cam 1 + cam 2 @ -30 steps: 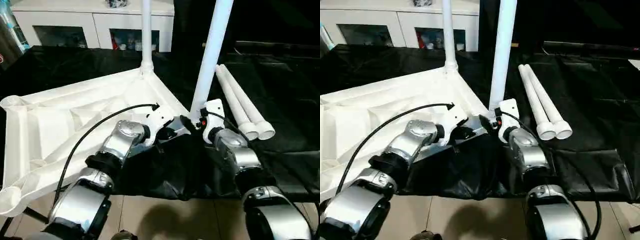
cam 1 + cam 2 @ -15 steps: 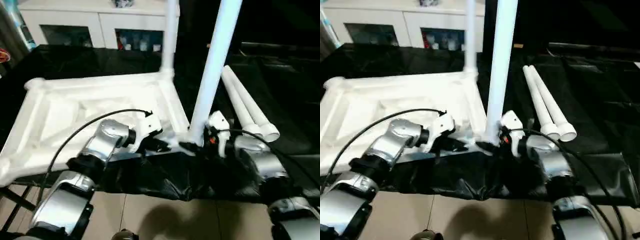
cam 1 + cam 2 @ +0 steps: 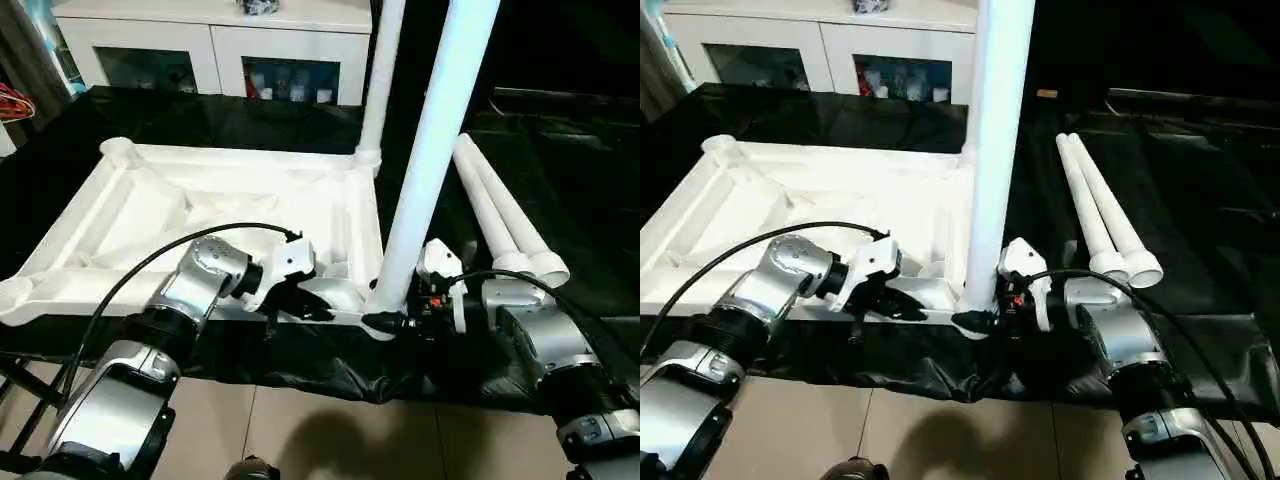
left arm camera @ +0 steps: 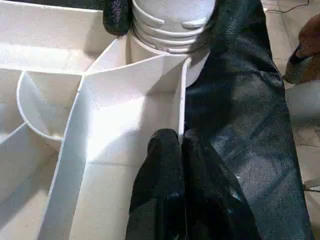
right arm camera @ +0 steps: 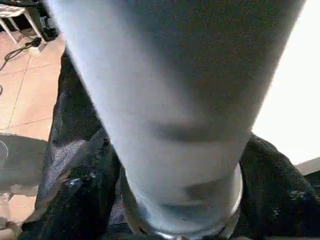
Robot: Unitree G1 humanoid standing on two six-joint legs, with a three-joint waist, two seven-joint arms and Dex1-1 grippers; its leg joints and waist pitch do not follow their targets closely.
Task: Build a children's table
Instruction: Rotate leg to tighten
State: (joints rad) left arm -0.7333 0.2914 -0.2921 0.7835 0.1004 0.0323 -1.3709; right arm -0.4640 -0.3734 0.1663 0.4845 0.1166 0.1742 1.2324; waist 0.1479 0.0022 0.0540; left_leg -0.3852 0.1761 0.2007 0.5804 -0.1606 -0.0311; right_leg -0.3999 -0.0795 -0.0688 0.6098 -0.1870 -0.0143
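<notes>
The white table top lies upside down, ribs up, on the black sheet. One leg stands in its far right corner socket. Another leg stands upright in the near right corner, its ridged base at the socket. My right gripper is shut on that base, with black fingers hugging both sides. My left gripper is pinched shut on the top's thin edge wall just beside that corner. Two loose legs lie side by side to the right.
The black-sheeted table ends just in front of my grippers, with tiled floor below. A white cabinet with glass doors stands behind. Red cords show at the left edge.
The table top has swung round on the sheet to lie squarer to me, its near right corner and leg drawn closer. Both grippers came along, and the right fingers have closed in on the leg.
</notes>
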